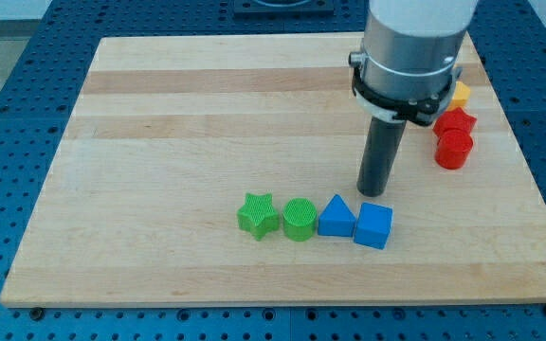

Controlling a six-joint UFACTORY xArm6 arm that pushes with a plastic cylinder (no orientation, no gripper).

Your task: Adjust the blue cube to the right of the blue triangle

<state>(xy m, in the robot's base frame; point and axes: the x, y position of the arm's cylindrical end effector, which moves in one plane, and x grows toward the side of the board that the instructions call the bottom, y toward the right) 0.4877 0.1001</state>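
One ridged blue cube [373, 226] | touching blue triangle's [336, 217] right | my tip [374, 193] just behind, no hand

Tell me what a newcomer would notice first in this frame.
The thick dark rod under the grey arm housing dominates; my tip sits just behind the blue cube. Next comes the tidy row at the wooden board's lower middle: green star, green cylinder, blue triangle, then the cube.
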